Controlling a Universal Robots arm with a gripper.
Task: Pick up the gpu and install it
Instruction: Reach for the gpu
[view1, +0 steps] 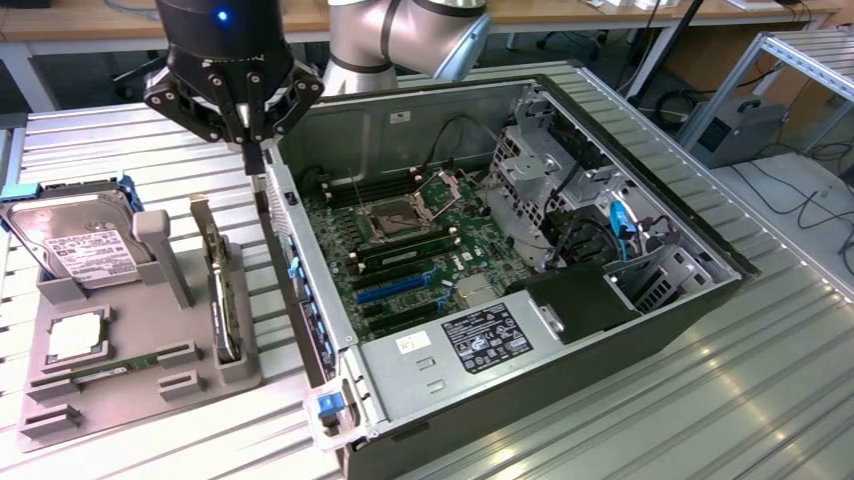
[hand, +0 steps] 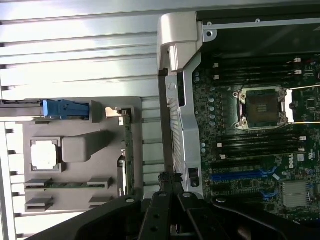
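Evidently the work has barely begun: the gpu (view1: 223, 300) stands on edge in the grey holder (view1: 134, 395) on the counter (view1: 747, 400), not yet lifted. The end effector (view1: 254, 158) hangs empty, fingers pressed together, above the gap between holder and open computer case (view1: 667, 320). Seen edge-on, the card's cooler is hard to make out, and I cannot tell which motherboard slot is meant for it.

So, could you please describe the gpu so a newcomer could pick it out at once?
Find the open computer case; a grey parts tray lies beside it on the exterior view's left. The gpu stands on edge in the tray's slot nearest the case. Unlike the boxy hard drive and the flat-lying memory stick, it is a thin upright card with a pale metal bracket.
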